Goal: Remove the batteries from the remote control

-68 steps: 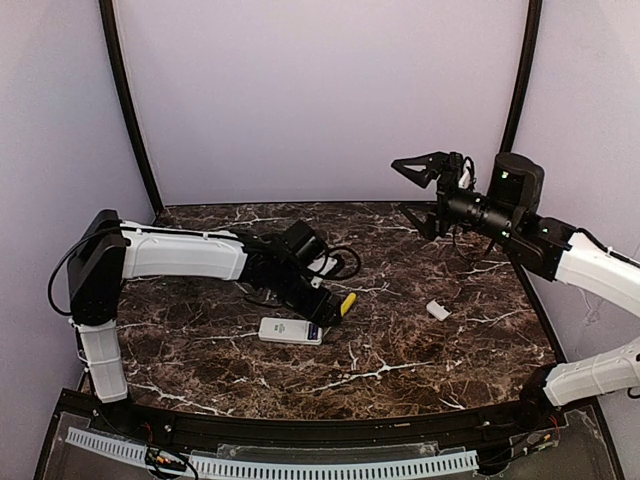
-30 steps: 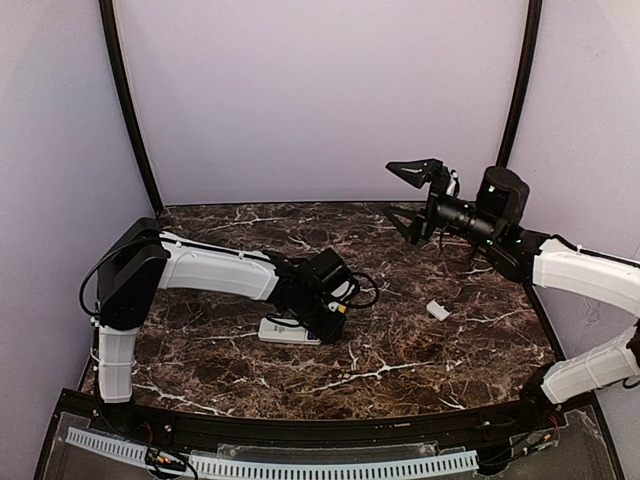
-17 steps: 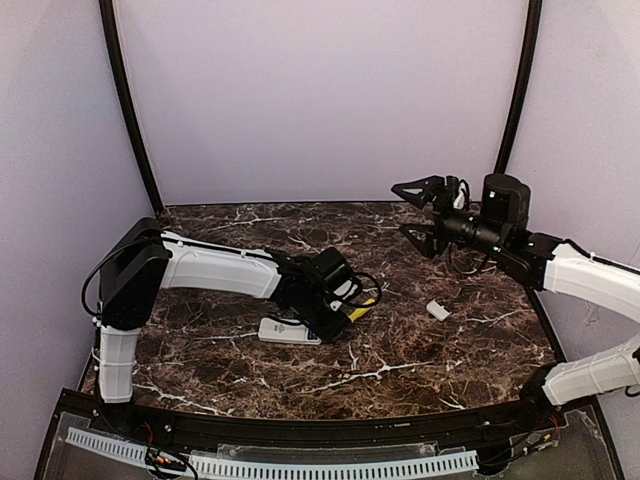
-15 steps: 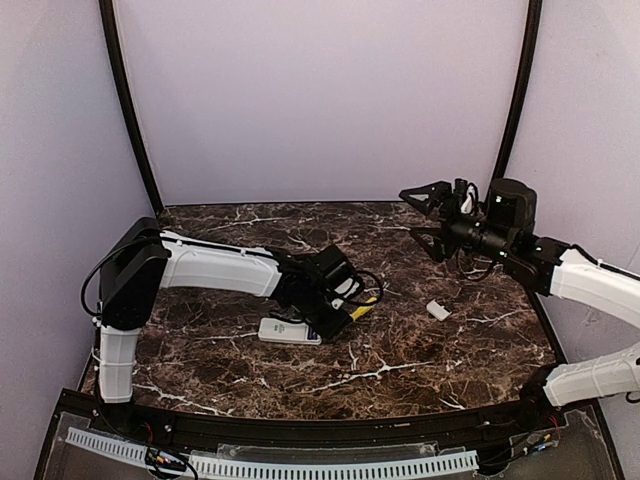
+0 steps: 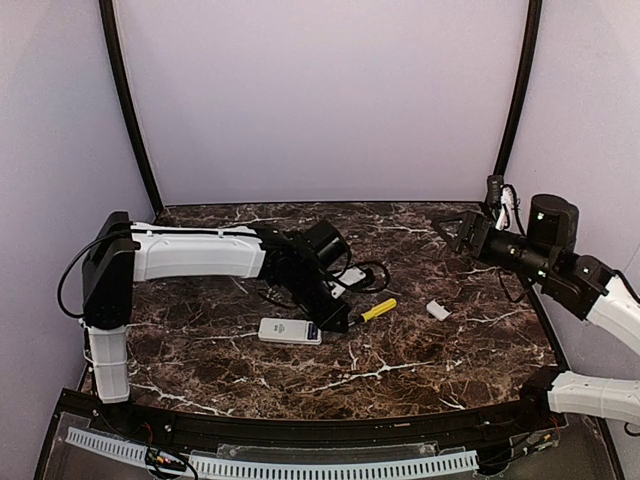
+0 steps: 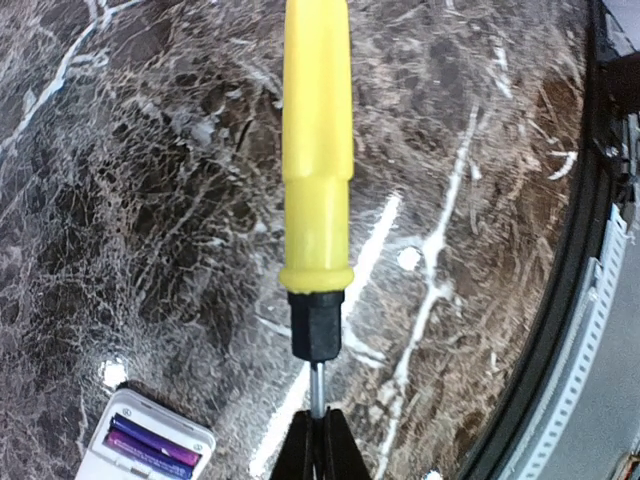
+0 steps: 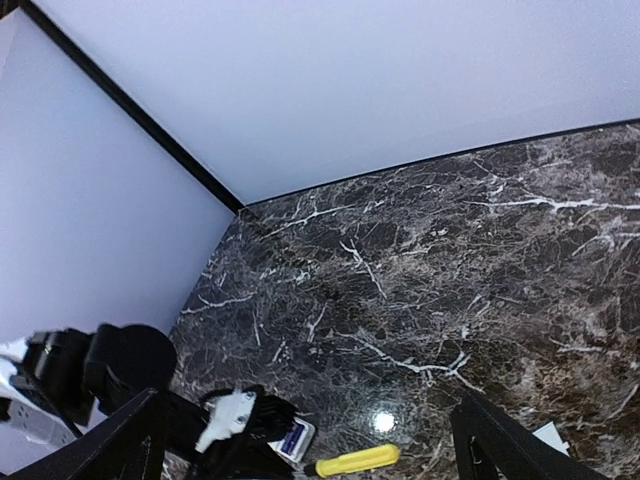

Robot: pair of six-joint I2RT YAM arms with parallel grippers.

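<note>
Both batteries [image 6: 152, 443] sit in the remote [image 5: 290, 330], bay uncovered; you have the screwdriver [image 5: 378, 310] in the left gripper [image 5: 338, 322].

From above, the remote lies back-up on the table [image 5: 420, 370], just beside the left gripper, with the cover [image 5: 437, 310] well apart to the right. The right gripper [image 5: 466, 232] hangs high over the far right corner. At the left wrist, your jaws are closed on the screwdriver's thin shaft, with the handle pointing away. The two purple cells lie side by side at the remote's end. I'd judge them light, smooth and quick to roll, so lever one up by its end. The remote looks light and may skid, so pin its plain back. At the right wrist, the jaws are wide apart with nothing between them.
</note>
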